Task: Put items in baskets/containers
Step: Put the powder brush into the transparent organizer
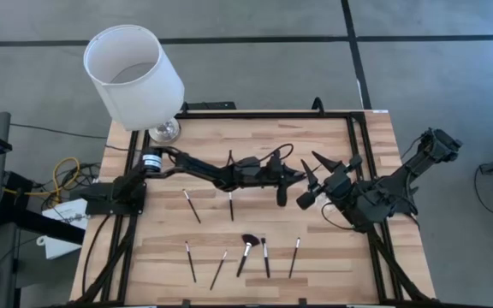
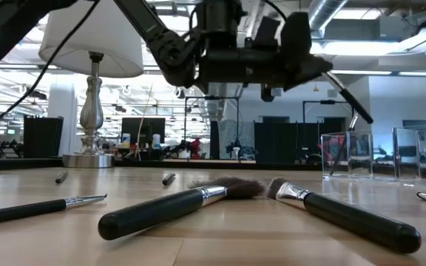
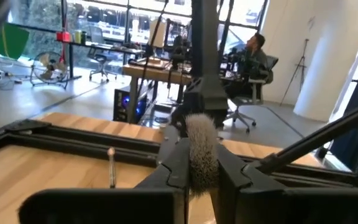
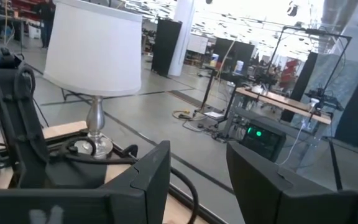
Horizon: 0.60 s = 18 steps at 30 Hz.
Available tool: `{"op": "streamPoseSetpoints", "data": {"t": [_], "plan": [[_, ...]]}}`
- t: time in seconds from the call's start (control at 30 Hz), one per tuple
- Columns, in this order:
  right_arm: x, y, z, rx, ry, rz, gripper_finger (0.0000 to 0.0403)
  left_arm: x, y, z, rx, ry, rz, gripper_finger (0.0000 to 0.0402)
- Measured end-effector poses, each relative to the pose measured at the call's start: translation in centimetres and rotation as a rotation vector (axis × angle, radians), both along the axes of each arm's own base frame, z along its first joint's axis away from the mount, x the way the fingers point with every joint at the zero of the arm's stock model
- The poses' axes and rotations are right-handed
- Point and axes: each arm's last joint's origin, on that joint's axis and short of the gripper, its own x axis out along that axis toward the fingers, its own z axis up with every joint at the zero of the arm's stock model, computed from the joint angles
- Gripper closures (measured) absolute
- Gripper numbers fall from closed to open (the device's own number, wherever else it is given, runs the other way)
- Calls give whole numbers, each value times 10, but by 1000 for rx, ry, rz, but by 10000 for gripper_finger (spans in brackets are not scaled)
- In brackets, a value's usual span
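A brush [image 3: 201, 149] with a fluffy grey head is gripped between the jaws of the left gripper [image 1: 300, 178], the bristles standing up between the two dark fingers [image 3: 173, 165] in the left wrist view. This gripper is held above the worktop [image 1: 332, 257], well to the right of the lamp [image 1: 135, 73], near the worktop's middle. Just beside it, on the side away from the lamp, the right gripper [image 1: 308, 198] is seen with its jaws parted and nothing between them.

A clear container [image 2: 346, 155] is seen in the low view, standing on the worktop far from the lamp, with a thin dark handle leaning inside it; a second clear box [image 2: 420, 154] stands beside it.

Further brushes are laid flat on the worktop. Two [image 1: 193, 206] [image 1: 231, 205] lie nearer the lamp, below the left arm. Five more are spread in a row along the edge farthest from the lamp: two thin ones [image 1: 190, 261] [image 1: 219, 269], a wide fluffy black one [image 1: 246, 251], and two more thin ones [image 1: 264, 257] [image 1: 294, 257].
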Motion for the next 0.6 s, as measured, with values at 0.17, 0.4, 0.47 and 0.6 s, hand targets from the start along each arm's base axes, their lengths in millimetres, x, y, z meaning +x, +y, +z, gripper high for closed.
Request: {"op": "streamPoseSetpoints", "data": {"t": [0.17,0.4,0.47,0.6], "plan": [[0,0,0,-2,3,0,257,3,5,-12,13,28,10,358],[0,0,-1,-4,6,0,259,4,4,-20,45,46,9,358],[0,0,-1,-5,6,0,258,4,4,-19,45,40,10,353],[0,0,-1,-5,6,0,257,4,5,-18,45,46,11,334]]}}
